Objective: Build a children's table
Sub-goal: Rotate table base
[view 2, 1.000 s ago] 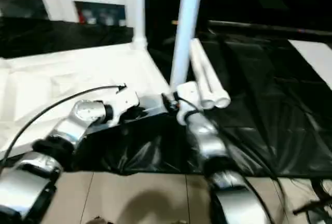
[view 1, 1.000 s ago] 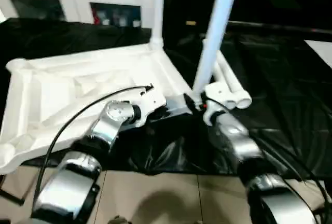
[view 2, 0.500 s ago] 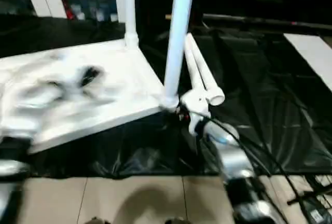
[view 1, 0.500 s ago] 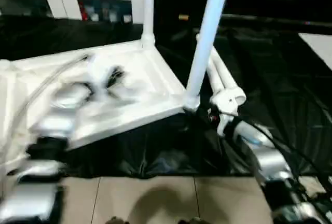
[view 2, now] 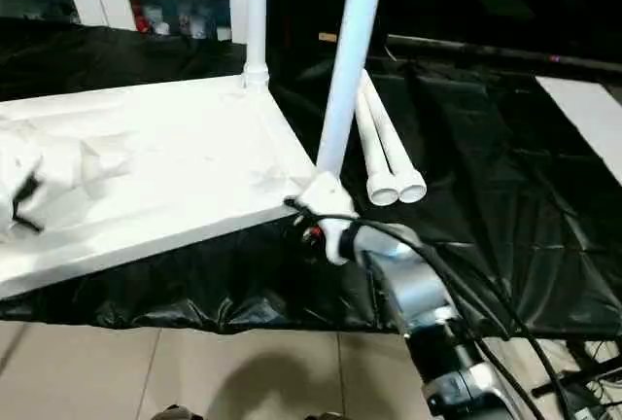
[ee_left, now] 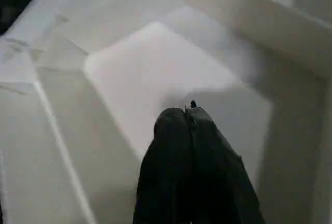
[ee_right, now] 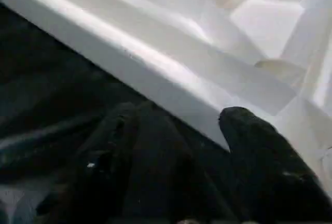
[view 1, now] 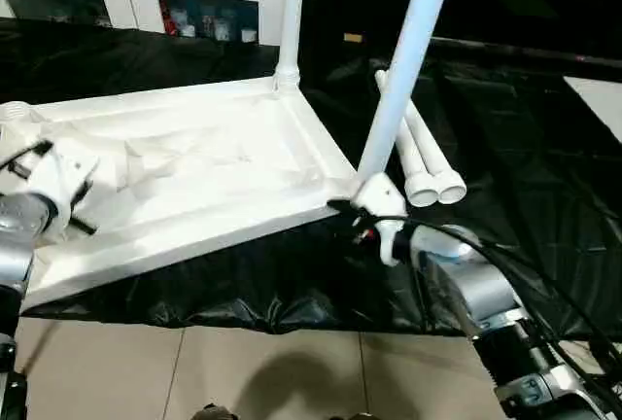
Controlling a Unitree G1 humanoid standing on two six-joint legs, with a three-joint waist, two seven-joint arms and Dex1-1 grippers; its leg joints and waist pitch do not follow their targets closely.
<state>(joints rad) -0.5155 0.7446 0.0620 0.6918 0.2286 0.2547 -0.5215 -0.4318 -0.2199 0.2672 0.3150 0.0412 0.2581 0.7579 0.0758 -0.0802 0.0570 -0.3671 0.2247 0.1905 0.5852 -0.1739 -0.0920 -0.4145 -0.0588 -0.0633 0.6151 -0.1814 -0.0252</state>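
The children's table top lies upside down, ribbed side up, on the black cover. One white leg stands in its far right corner socket. Another leg stands in the near right corner socket, leaning slightly right. Two loose legs lie side by side just right of the top. My right gripper sits at that near right corner, open, with the top's rim just beyond its fingertips. My left gripper is shut and empty, held over the ribbed underside near the top's left end.
The black-covered work table stretches to the right and behind. Its front edge drops to a tiled floor. White cabinets with glass doors stand at the back. Cables trail along my right forearm.
My left arm has swung away from the near right corner to the top's left end, and its gripper has shut. The right gripper stays at the corner, its fingers somewhat closer together.
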